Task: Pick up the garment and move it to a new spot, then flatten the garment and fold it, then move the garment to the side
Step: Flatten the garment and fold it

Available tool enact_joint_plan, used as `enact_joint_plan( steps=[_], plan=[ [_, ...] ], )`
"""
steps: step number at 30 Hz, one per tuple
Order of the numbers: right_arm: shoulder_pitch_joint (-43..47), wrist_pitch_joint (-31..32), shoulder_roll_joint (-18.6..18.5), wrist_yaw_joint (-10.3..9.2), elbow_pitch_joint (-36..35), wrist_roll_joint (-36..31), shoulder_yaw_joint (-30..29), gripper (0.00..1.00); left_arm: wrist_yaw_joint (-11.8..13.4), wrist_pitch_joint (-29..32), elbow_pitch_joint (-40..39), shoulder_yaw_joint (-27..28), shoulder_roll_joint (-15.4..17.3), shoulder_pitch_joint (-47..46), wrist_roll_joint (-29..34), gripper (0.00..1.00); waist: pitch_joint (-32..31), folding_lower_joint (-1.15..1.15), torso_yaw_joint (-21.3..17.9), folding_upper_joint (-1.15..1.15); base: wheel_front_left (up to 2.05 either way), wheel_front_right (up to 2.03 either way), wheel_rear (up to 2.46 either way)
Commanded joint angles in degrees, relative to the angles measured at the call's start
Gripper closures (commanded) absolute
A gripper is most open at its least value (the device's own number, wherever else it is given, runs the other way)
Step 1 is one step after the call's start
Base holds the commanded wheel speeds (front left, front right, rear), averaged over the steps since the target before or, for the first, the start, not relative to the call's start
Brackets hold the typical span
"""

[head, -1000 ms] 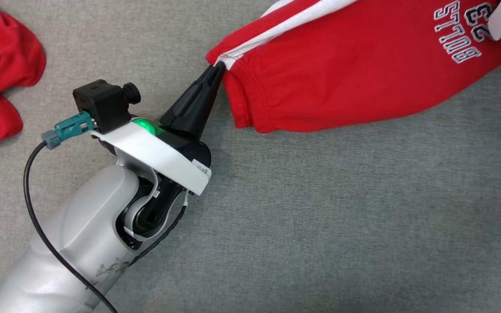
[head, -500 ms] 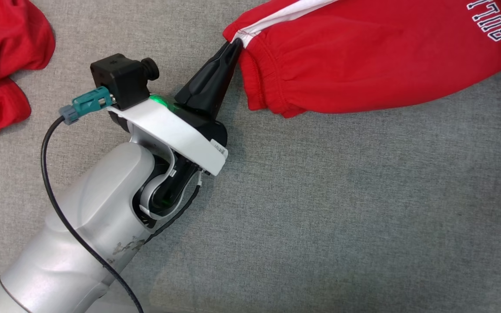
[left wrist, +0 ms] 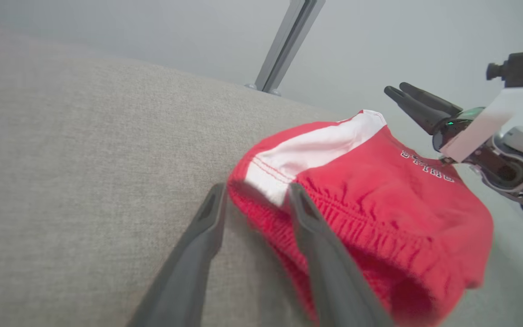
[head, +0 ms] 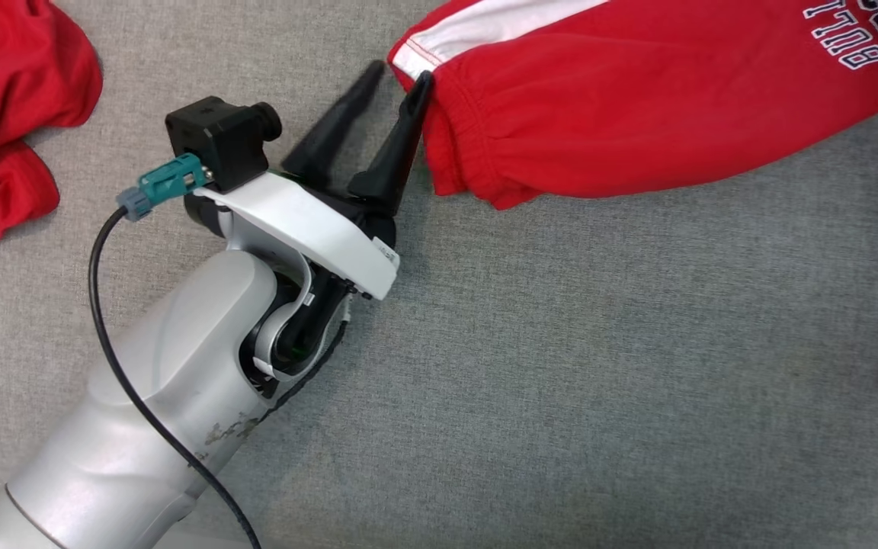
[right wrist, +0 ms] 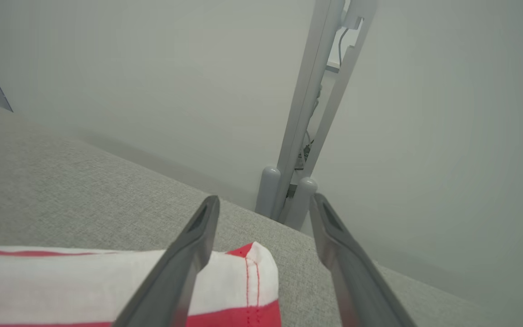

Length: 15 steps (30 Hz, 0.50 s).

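The garment [head: 637, 114] is a pair of red shorts with a white side stripe and white lettering, lying on the grey cloth surface at the top right of the head view. My left gripper [head: 399, 76] stands open at its waistband corner, the right finger touching the fabric. In the left wrist view that corner [left wrist: 266, 175] sits loosely between the parted fingers of the left gripper [left wrist: 256, 188]. My right gripper [right wrist: 265, 198] is open with nothing between its fingers, above the garment's [right wrist: 61, 272] far striped corner. It also appears beyond the shorts [left wrist: 393, 89].
A second crumpled red cloth [head: 4, 114] lies at the far left. The grey cloth surface [head: 599, 381] stretches wide below the shorts. A grey metal post [right wrist: 307, 113] stands past the table's far edge.
My left gripper's fingers have parted and let go of the waistband corner they were pinching. The garment now rests slack on the surface. Before that the left arm shifted slightly up the view.
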Motion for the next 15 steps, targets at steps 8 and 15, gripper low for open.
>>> enact_joint_plan(
  steps=[8,15],
  plan=[
    [10.32,-0.18,1.5,0.0,-8.86,-2.39,-5.79,0.0,6.91,-2.5,-1.86,2.63,2.86,5.39,7.14,0.0,-5.55,0.0,-2.92,0.0,0.0,0.0,0.0],
    [19.5,-0.18,4.52,0.0,-13.26,-4.0,-9.91,0.0,11.04,-2.77,-5.29,6.11,2.78,13.11,15.15,0.0,-10.94,0.0,-4.59,0.0,0.0,0.0,0.0]
  ],
)
